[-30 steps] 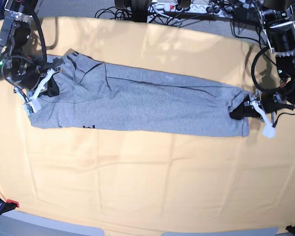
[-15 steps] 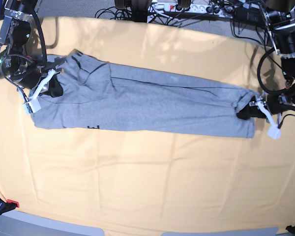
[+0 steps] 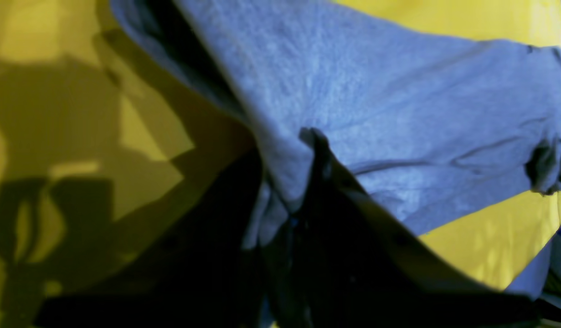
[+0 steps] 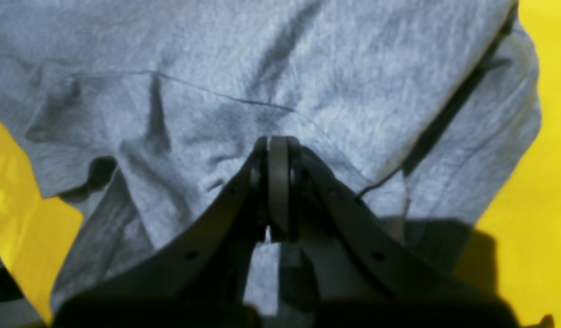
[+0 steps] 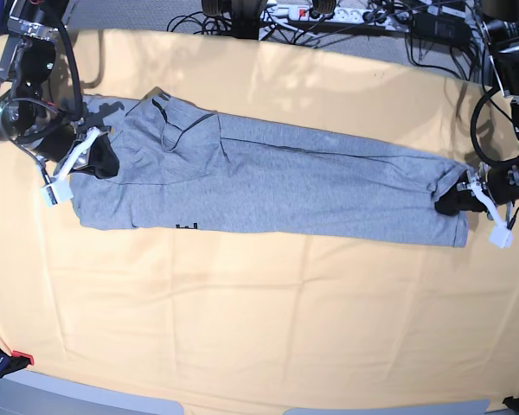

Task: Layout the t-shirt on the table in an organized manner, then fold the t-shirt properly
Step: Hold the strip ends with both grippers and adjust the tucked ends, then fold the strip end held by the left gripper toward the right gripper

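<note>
A heather-grey t-shirt [image 5: 268, 186] lies stretched in a long, narrow band across the upper half of the bench [image 5: 259, 320], which is draped in pale yellow-orange cloth. The right tool [image 5: 91, 156] is above the shirt's end on the base view's left side; in the right wrist view its fingers [image 4: 278, 182] are pressed together with grey fabric lying loose beneath them. The left tool [image 5: 458, 197] pinches the opposite end, where the left wrist view shows cloth gathered between its dark fingers [image 3: 316, 182]. A sliver of dark lettering [image 5: 186, 227] peeks from the shirt's near edge. Cables and a power strip [image 5: 329, 12] run along the far rim of the bench.
</note>
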### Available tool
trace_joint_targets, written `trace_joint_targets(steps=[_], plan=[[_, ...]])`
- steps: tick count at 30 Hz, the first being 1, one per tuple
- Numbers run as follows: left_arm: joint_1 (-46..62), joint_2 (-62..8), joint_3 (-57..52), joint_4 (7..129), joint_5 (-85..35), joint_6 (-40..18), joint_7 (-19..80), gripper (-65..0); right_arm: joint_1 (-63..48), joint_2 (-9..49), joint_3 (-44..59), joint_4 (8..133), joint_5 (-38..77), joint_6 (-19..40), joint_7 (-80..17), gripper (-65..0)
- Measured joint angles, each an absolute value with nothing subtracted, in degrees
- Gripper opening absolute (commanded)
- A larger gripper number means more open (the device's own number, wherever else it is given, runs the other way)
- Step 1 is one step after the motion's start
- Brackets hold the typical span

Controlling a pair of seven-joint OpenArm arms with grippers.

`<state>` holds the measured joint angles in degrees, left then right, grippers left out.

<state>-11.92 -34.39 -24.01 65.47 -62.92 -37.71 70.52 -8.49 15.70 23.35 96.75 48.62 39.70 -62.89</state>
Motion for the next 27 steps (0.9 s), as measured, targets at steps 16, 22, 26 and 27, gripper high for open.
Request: trace_joint_targets(steps=[16, 22, 26, 27], plan=[[-11.97, -34.26, -24.01, 65.49, -83.42, -39.57, 80.84, -65.0, -10.92, 13.47, 21.8, 96.73, 39.18, 39.7, -57.41, -65.0], [-12.1, -32.49, -24.01, 65.58, -83.42, -39.05, 80.86, -65.0, -10.92, 13.45, 21.78, 96.73, 39.2, 39.7, -56.84, -65.0], [-12.05, -31.77, -24.01, 67.92, -83.11, -37.34, 80.97, -65.0, -10.94, 13.45, 21.78, 96.73, 38.96, 39.7, -56.73, -65.0], [-12.03, -31.53, -24.01, 69.23, -83.13, -37.34, 80.9, -65.0, -10.94, 13.45, 21.78, 96.73, 38.96, 39.7, -56.69, -65.0]])
